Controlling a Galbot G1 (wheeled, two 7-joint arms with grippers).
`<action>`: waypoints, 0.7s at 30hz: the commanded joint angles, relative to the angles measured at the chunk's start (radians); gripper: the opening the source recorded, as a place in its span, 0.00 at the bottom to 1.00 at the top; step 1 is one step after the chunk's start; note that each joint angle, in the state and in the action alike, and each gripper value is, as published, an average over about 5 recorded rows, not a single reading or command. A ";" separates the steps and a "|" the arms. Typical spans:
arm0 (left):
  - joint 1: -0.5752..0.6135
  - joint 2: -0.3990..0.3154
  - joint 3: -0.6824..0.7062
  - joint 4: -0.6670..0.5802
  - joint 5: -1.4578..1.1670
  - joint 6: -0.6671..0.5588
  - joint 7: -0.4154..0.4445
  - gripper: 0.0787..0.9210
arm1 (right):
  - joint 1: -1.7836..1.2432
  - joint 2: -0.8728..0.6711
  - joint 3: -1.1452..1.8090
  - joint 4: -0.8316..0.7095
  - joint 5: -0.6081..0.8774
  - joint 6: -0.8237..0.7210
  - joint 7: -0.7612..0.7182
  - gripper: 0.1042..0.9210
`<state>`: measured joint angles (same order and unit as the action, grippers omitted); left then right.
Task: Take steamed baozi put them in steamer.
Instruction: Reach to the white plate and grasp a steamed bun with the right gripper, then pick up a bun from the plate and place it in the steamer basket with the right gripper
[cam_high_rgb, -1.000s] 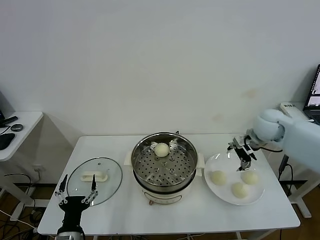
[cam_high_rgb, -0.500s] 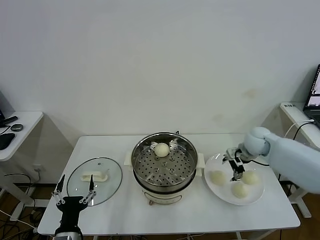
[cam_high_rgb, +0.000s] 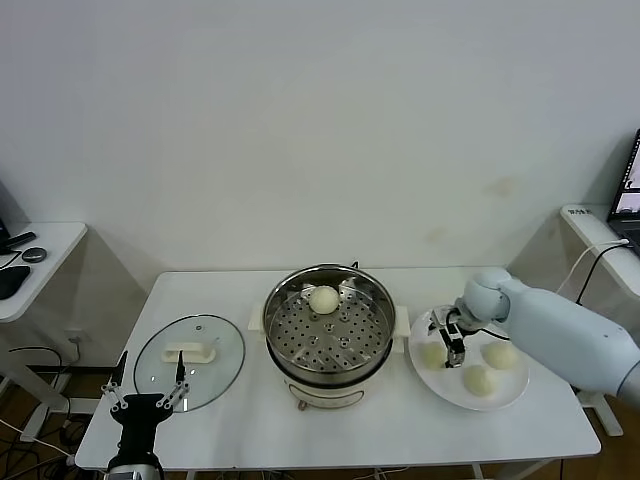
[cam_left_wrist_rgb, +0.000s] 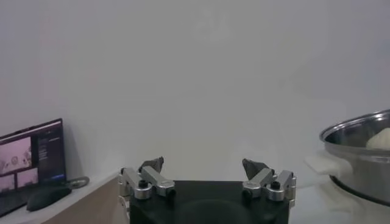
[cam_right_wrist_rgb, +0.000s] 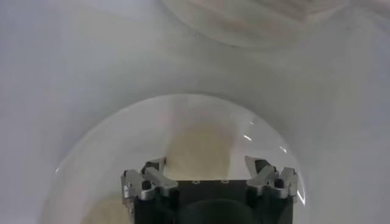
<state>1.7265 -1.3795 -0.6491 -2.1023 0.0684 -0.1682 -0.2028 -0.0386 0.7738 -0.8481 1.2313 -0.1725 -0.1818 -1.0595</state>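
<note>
The steel steamer (cam_high_rgb: 328, 325) stands mid-table with one baozi (cam_high_rgb: 323, 298) on its perforated tray. Three baozi lie on the white plate (cam_high_rgb: 516, 393) to its right: a left one (cam_high_rgb: 433, 354), a right one (cam_high_rgb: 499, 353) and a front one (cam_high_rgb: 479, 379). My right gripper (cam_high_rgb: 452, 341) is open, low over the plate, right beside the left baozi. In the right wrist view that baozi (cam_right_wrist_rgb: 198, 145) lies just ahead, between the open fingers of my right gripper (cam_right_wrist_rgb: 207, 165). My left gripper (cam_high_rgb: 148, 386) is open and empty at the table's front left; it shows in the left wrist view (cam_left_wrist_rgb: 207, 167) too.
A glass lid with a white handle (cam_high_rgb: 190, 352) lies left of the steamer, just beyond the left gripper. The steamer's side (cam_left_wrist_rgb: 359, 159) shows far off in the left wrist view. A side desk (cam_high_rgb: 30, 262) with a mouse stands at far left.
My right gripper has moved left and down across the plate, from its far rim to the left baozi. The left gripper has sunk slightly.
</note>
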 joint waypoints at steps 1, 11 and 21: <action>0.000 0.000 0.000 0.001 0.000 -0.001 0.000 0.88 | -0.022 0.030 0.014 -0.024 -0.017 -0.001 0.003 0.73; 0.000 0.000 0.001 -0.003 -0.002 0.000 0.000 0.88 | 0.040 -0.034 -0.006 0.043 0.017 -0.015 -0.020 0.44; -0.018 0.004 0.017 0.000 -0.009 0.003 0.002 0.88 | 0.413 -0.178 -0.181 0.187 0.256 -0.067 -0.070 0.44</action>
<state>1.7096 -1.3755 -0.6332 -2.1023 0.0593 -0.1657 -0.2014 0.1864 0.6671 -0.9457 1.3500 -0.0334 -0.2298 -1.1100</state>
